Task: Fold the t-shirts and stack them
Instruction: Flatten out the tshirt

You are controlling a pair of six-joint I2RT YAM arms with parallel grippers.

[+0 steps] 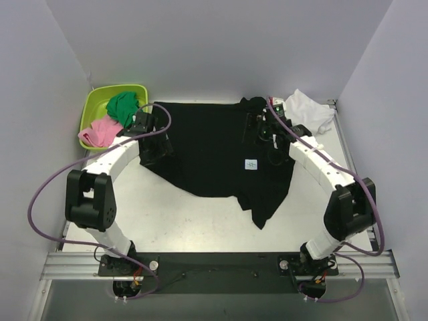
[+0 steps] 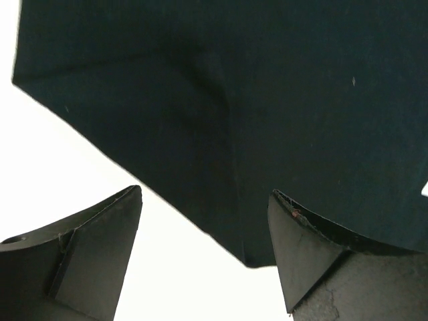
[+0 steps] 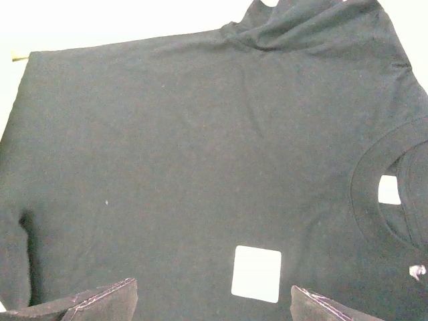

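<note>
A: Black soft-cloth short-sleeved t-shirt [image 1: 214, 147] lies spread mid-table. Mostly flat, bunched at the far-right sleeve, near-right corner trailing to a point. Small white neck label [image 3: 389, 189] at collar.
B: Handling?
A: Light, limp, prob drags + bunches. Best taken at hem/sleeve edges, both sides tog.
B: Grippers?
A: Left gripper [image 2: 205, 194] spread over shirt's left edge, nothing pinched. Right gripper [image 3: 214, 287] spread too, over right side nr collar. Crumpled white cloth t-shirt [image 1: 309, 110] far right, just beside.

Matt cloth black shirt [image 1: 207, 154], crumpled cloth white shirt [image 1: 311, 110] at 2 o'clock, smooth plastic tub [image 1: 91, 107] at 10 o'clock, smooth table [image 1: 200, 224], metal rail [image 1: 67, 267] at 6 o'clock
</note>
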